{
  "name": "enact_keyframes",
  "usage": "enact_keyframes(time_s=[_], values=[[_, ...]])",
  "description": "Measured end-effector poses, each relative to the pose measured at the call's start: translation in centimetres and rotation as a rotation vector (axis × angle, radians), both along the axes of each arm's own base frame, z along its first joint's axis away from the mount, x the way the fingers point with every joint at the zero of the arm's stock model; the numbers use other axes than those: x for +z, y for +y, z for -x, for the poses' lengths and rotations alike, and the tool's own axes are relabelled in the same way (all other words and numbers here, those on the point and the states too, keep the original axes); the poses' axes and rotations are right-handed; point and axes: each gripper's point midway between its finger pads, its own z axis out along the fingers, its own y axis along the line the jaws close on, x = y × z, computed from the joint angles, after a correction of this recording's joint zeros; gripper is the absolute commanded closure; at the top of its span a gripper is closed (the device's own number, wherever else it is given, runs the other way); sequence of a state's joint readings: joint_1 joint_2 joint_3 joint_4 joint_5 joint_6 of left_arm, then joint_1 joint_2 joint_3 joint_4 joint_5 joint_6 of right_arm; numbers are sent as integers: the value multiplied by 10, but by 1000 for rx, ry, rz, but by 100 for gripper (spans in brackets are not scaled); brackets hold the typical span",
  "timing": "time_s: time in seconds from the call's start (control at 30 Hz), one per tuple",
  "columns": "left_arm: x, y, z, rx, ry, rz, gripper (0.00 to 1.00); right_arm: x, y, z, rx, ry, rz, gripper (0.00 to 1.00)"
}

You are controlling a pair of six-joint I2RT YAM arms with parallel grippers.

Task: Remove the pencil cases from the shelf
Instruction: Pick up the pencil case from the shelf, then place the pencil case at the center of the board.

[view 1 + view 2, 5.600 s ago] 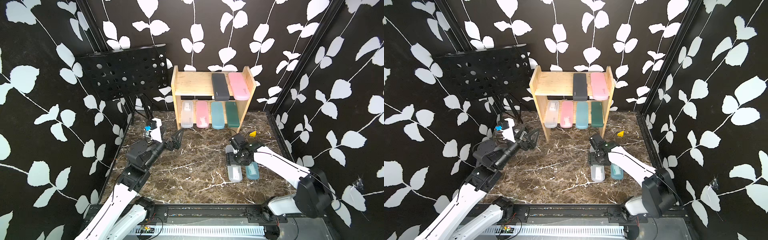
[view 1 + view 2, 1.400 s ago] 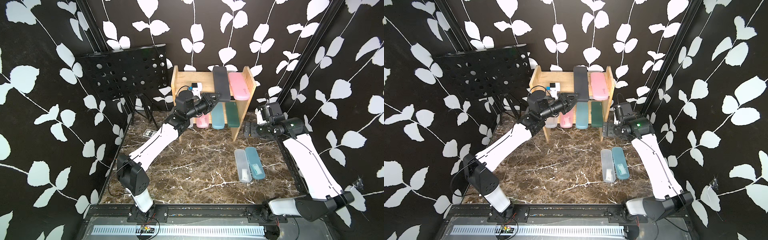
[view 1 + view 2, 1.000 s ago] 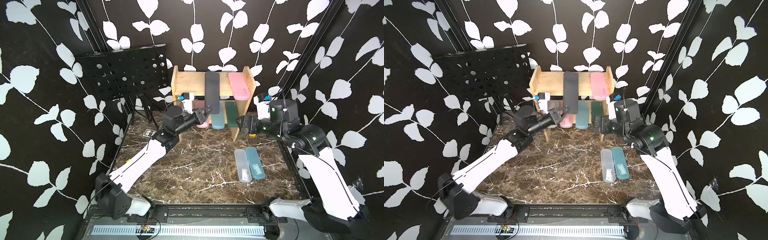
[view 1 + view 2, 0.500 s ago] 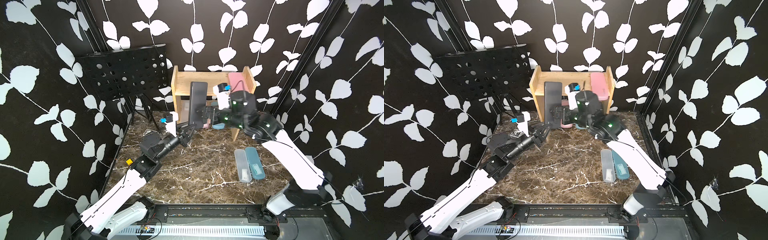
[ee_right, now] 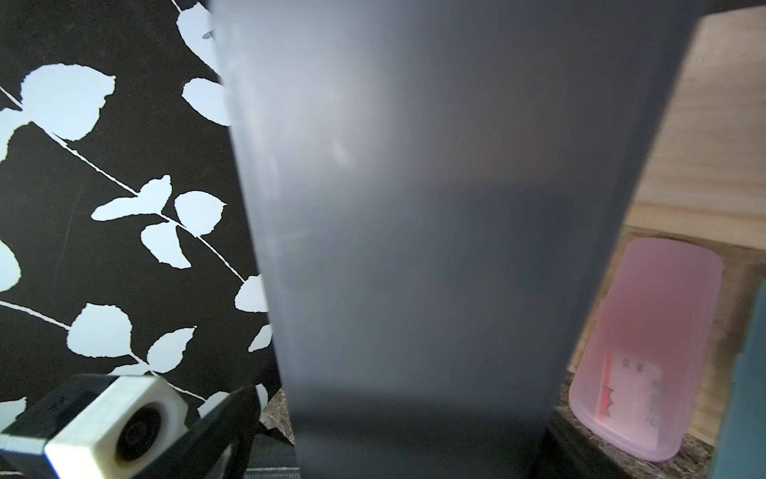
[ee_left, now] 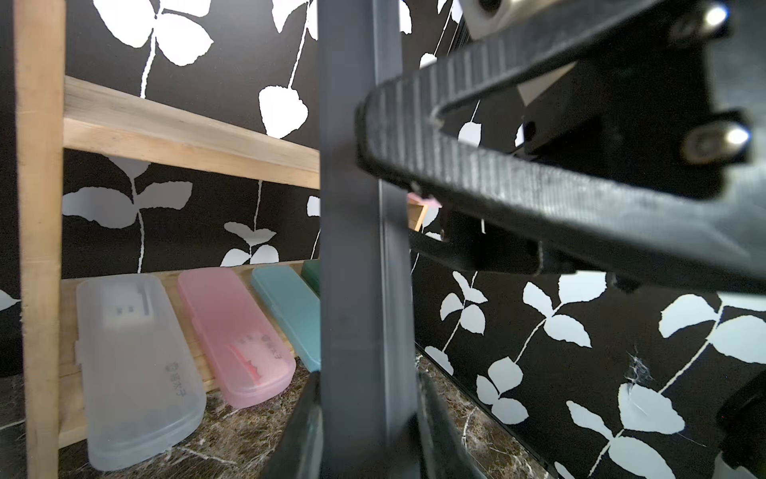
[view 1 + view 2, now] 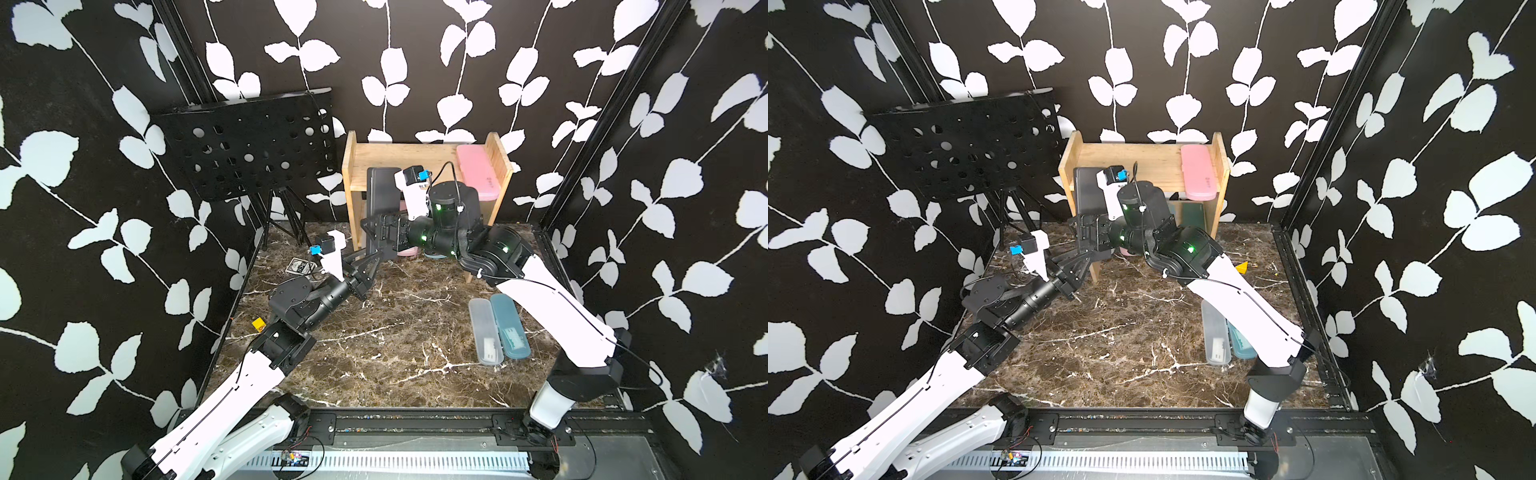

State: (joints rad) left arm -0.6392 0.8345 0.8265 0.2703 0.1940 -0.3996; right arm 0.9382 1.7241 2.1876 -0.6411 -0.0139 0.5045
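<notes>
Black case [image 7: 382, 191] [image 7: 1086, 187], both top views: upright at frame centre, in front of the left half of the shelf [image 7: 399, 153] and off both tiers. The left gripper [image 7: 374, 258] clamps its lower end from below. The right gripper [image 7: 376, 232] reaches in from the right just above, jaws on either side of the case. An upper pink case [image 7: 478, 174] lies on the top tier at right. A clear case [image 7: 484, 332] and a teal case [image 7: 509, 326] lie side by side on the table [image 7: 395, 353], lower right.

Left wrist view: the black case [image 6: 356, 290] forms a vertical bar mid-frame, pinched at the bottom edge between the left fingers [image 6: 302, 439]. One ribbed right finger [image 6: 497, 182] crosses in front of it and the other passes behind. Whether they press on it cannot be told. A lower pink case [image 6: 236, 331] lies on the bottom tier, lower left.

Right wrist view: the black case [image 5: 435, 207] fills the centre, with the lower pink case [image 5: 646, 352] at lower right.
</notes>
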Motion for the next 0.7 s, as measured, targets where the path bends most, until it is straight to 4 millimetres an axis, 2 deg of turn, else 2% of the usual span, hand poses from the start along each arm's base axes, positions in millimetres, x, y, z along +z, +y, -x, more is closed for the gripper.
enact_keyframes(time_s=[0.17, 0.2, 0.3, 0.33, 0.4, 0.47, 0.57, 0.7], values=[[-4, 4, 5, 1, 8, -9, 100, -7, 0, -4, -18, 8, 29, 28], [-5, 4, 5, 2, 11, -12, 96, -8, 0, -4, -22, 12, 31, 31], [-6, 5, 5, 9, 10, -15, 34, -11, -1, -3, -30, 11, 47, 32], [-6, 6, 6, 13, 8, -15, 21, -14, -3, -4, -38, 13, 65, 31], [-3, 10, 5, 32, 0, -11, 8, -24, -9, -6, -63, 20, 111, 31], [-1, 14, 5, 54, -8, -9, 2, -34, -17, -9, -92, 24, 154, 31], [-2, 23, 4, 100, -10, -21, 1, -64, -44, -7, -137, 66, 238, 31], [-9, 33, 1, 162, 3, -56, 1, -122, -102, -1, -218, 188, 322, 32]])
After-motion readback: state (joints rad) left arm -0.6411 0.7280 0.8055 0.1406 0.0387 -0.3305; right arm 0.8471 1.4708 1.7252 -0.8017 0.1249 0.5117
